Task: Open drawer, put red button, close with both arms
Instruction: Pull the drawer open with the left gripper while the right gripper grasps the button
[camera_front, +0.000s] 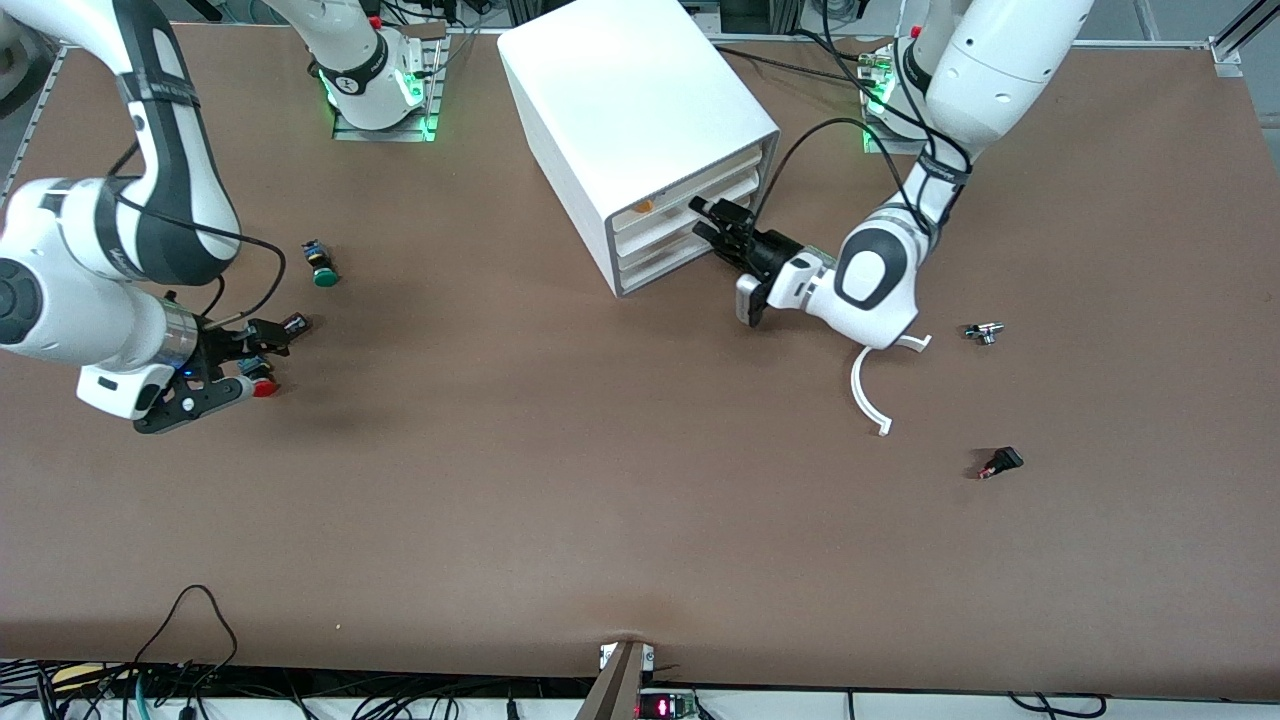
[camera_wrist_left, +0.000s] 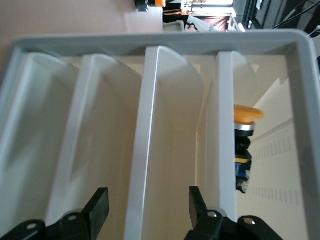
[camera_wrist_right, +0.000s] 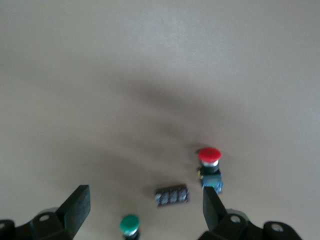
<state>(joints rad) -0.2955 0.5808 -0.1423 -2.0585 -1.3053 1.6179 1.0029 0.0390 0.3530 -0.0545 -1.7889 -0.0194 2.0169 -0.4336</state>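
Reaching at the cabinet: the left gripper (camera_front: 712, 222) (camera_wrist_left: 147, 202) is at the front of the boxy white plastic cabinet (camera_front: 640, 120), level with the drawer fronts, its black fingers (camera_wrist_left: 98, 207) spread apart.
Contact: whether those fingers touch a drawer front cannot be told.
Middle drawer: the shallow white tray drawer (camera_front: 668, 236) (camera_wrist_left: 170, 125), second of four, sits with its front in line with the other three.
Top drawer: the tray (camera_front: 690, 200) above it holds an orange-capped push button (camera_front: 644, 207) (camera_wrist_left: 247, 114) with a dark body.
Red button: the small push button with a round red cap and dark body (camera_front: 264, 388) (camera_wrist_right: 209, 167) is outside the cabinet, on the brown table (camera_front: 600, 500) toward the right arm's end, well apart from the drawers.
Right gripper (camera_front: 272, 357) (camera_wrist_right: 145, 200): held well above the table near the red button, fingers wide apart, holding nothing.
Beside it: a small dark ribbed block (camera_wrist_right: 171, 196) lies near the red button; a green-capped button (camera_front: 322, 270) (camera_wrist_right: 130, 225) stands farther from the front camera.
Left arm's end: a curved white plastic strip (camera_front: 865, 395), a small metal part (camera_front: 985, 332) and a small black part (camera_front: 1002, 462) lie loose on the table.
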